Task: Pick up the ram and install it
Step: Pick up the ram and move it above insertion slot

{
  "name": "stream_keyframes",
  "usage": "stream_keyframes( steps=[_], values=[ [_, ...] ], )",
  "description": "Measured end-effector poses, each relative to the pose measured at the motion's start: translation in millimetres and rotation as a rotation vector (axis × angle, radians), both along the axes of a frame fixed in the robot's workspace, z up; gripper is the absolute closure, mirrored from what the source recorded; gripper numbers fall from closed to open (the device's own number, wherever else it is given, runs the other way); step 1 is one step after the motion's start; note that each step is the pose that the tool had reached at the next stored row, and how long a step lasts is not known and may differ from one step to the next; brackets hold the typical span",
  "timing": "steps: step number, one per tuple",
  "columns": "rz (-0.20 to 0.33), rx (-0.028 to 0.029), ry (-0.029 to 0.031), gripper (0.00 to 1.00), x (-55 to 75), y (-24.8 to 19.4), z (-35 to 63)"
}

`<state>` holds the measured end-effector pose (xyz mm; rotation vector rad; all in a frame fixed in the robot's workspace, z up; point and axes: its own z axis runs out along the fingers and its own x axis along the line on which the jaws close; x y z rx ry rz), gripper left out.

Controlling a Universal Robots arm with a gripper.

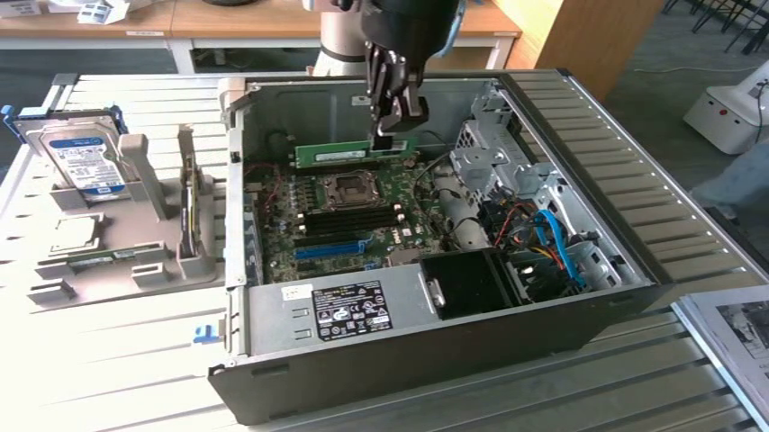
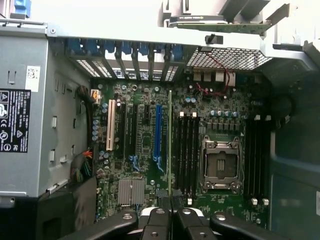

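Hand (image 1: 387, 140) tight on ram (image 1: 351, 155)

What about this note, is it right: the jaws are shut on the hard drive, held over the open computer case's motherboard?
No. As the exterior view shows, the jaws are shut on the ram, held over the open computer case's motherboard; the hard drive stands in the grey stand at the exterior view's left.

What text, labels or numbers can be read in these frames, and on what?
No text reads clearly.
Power supply label: white print, too blurred.
Hard drive label: too blurred.
Sticker on the ram: too small to read.
Printed sheet at the exterior view's right: too blurred.
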<state>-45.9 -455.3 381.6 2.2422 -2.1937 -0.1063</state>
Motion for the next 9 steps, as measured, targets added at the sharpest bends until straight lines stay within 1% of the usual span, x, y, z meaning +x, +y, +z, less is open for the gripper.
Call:
stream_keyframes(
  steps=[5,9],
  values=[
    [0.000,0.0000,0.0000,0.88,6.7,0.0,0.0],
    [0.000,0.0000,0.0000,0.88,7.1,0.0,0.0]
  ],
)
